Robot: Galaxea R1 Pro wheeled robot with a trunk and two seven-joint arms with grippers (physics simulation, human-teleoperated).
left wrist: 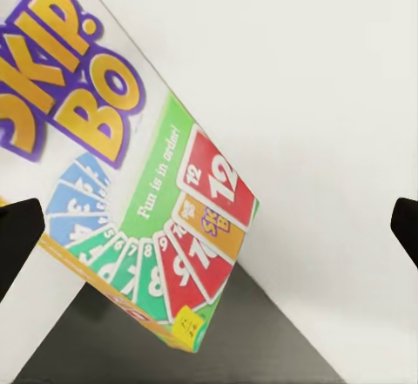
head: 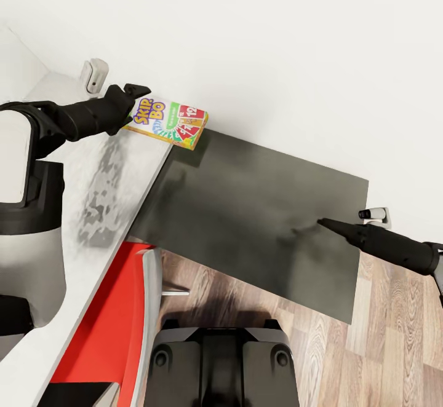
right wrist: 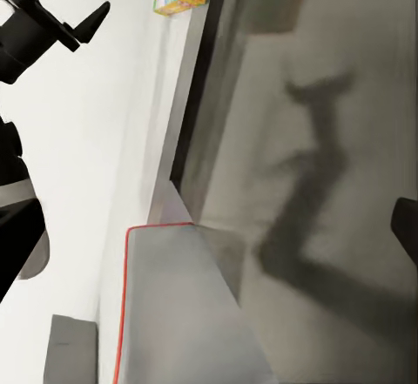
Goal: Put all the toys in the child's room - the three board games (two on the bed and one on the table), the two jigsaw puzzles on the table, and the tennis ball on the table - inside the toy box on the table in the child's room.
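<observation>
Skip-Bo board game (head: 172, 123) overhangs the light table (head: 92, 210) edge; open left gripper (head: 136, 101) could nudge it off.

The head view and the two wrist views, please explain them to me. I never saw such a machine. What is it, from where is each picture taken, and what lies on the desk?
This is a simulated wheeled robot with two arms. The head view looks down from its head. Each wrist view looks along one gripper's fingers.

The left gripper is open and reaches toward a Skip-Bo game box. It does not hold the box. The box lies at the end of the light-grey desk top, one corner out over the lower dark top. The left wrist view shows the box close up.

The right gripper hangs over the dark top and holds nothing. A red chair stands by the desk on a wood floor.
</observation>
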